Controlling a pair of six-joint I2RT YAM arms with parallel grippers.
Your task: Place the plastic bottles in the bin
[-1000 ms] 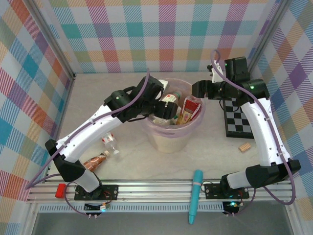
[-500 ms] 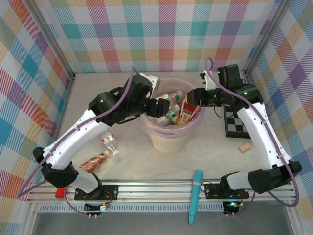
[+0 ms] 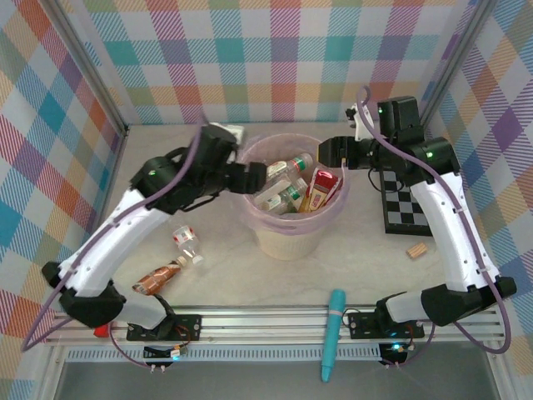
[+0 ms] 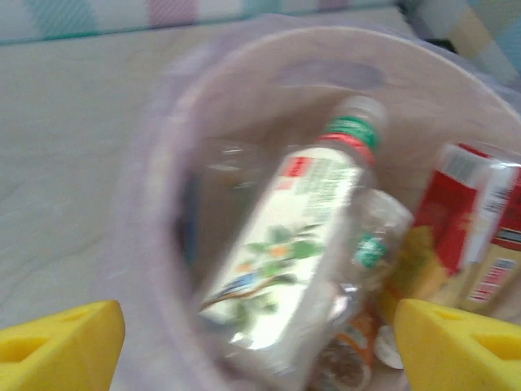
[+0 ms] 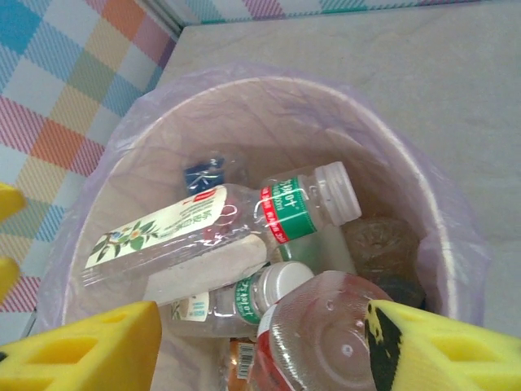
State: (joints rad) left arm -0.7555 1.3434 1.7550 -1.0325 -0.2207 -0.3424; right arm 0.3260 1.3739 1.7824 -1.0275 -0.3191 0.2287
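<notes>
The left tool has backed off to the bin's left rim mid-frame, wide open and, like the right tool, empty, its bottle now inside, while two bottles wait on the surface lower left.

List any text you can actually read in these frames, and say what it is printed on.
No text reads with certainty.
Clear white-capped bottle, green neck band: white lettering, too blurred to read.
Same bottle, white leaf-print label: small print, illegible.
Red-and-yellow carton in the pink-lined round bin: print too small to read.
</notes>
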